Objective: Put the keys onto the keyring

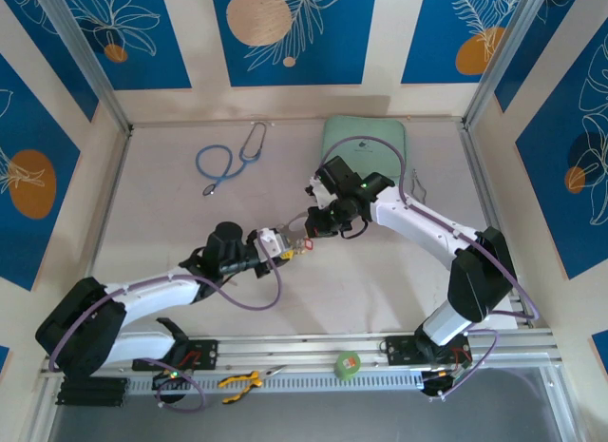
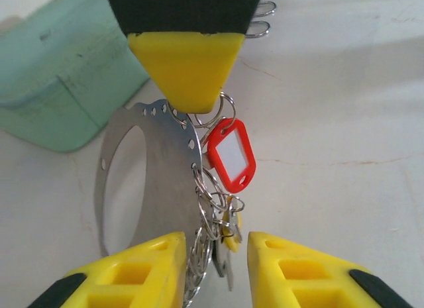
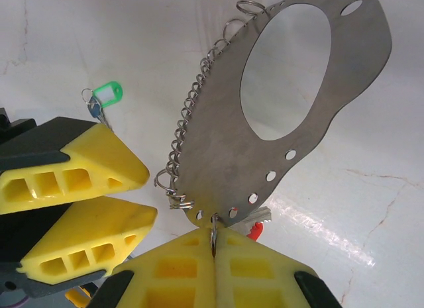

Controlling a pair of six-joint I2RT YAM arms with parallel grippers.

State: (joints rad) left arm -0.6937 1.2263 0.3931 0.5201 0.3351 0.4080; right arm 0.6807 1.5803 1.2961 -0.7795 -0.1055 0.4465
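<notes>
The keyring (image 3: 225, 149) is a flat oval metal plate with rim holes and a row of small split rings; it hangs above the table (image 1: 380, 280) between the two arms. My right gripper (image 3: 215, 245) is shut on a split ring at the plate's lower edge. A red-tagged key (image 2: 230, 155) and a yellow-headed key (image 2: 233, 235) hang from the keyring (image 2: 175, 162). My left gripper (image 2: 217, 255) is open, its fingers on either side of the dangling rings and keys. A green-tagged key (image 3: 106, 95) lies apart on the table.
A blue stethoscope (image 1: 228, 162) lies at the back left and a pale green pouch (image 1: 366, 143) at the back middle. On the front rail sit a green tape roll (image 1: 349, 365) and yellow-handled pliers (image 1: 242, 380). Walls close in the table on both sides.
</notes>
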